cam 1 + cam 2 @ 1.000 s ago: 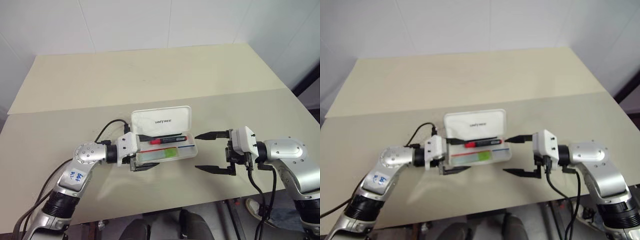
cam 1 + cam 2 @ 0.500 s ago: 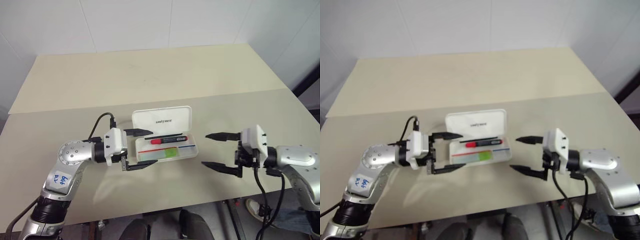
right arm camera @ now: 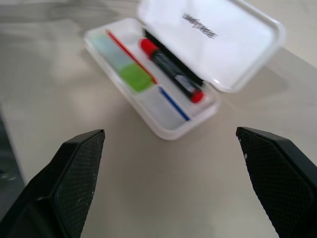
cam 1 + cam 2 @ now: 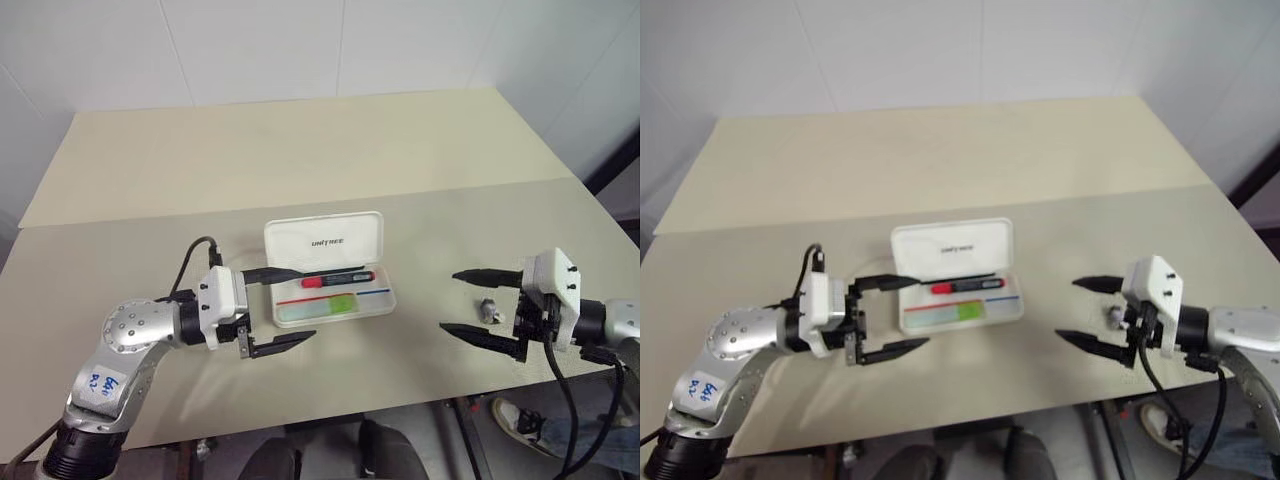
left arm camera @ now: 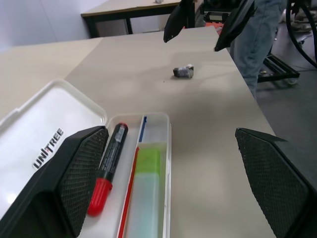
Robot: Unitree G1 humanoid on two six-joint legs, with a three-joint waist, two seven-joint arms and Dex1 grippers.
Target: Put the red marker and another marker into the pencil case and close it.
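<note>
The right arm has drawn away from the pencil case [image 4: 329, 276] over the last second: the left gripper [image 4: 283, 309], whose fingers reached into and alongside the tray's left end, still has them at that end, while the right gripper [image 4: 477, 305] has swung out to the right, leaving a broad strip of bare table [image 4: 300, 170] between it and the case. Each gripper's two black fingers are spread as wide as they go and hold nothing. Left of the case, the left gripper's upper fingertip ends at the tray's left end near the hinge, while its lower finger lies in front of the tray's near left corner — whether the upper tip touches the plastic cannot be told. The case lies in the middle of the table with its lid raised, the "UNITREE" lettering showing on it. Inside, the red marker [image 5: 107, 168] lies along the hinge side and the pale green marker [image 5: 146, 183] along the front side, with a thin red stick [image 5: 129, 187] and a thin blue stick [image 5: 142, 128] in line between them. A small grey object [image 4: 489, 309] rests on the table between the right gripper's fingers — not touching either.
</note>
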